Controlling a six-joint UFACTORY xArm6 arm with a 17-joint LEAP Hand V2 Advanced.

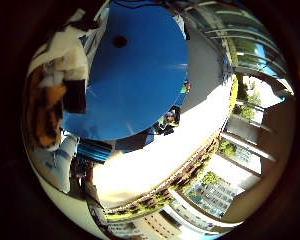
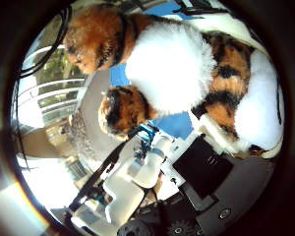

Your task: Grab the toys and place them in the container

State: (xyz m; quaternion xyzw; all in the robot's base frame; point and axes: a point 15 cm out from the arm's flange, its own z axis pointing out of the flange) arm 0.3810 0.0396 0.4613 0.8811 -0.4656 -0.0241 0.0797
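Observation:
A plush toy [image 2: 172, 64] with orange, black and white fur fills much of the thumb side view, close against my palm. My right hand [image 2: 137, 177] shows its white and black fingers curled up beside the plush, holding it. The same plush also shows beside a black finger part in the little finger side view. Beyond it lies a round blue surface [image 1: 135, 80] with a small dark hole [image 1: 120, 41]. A blue ribbed thing [image 1: 96, 150] lies just past that surface's edge; I cannot tell whether it is the container.
A small dark object [image 1: 167, 121] and a small green and orange one [image 1: 186, 87] sit at the blue surface's rim. A pale floor [image 1: 160, 155] stretches past it to a low planted wall [image 1: 190, 170], with railings and buildings beyond.

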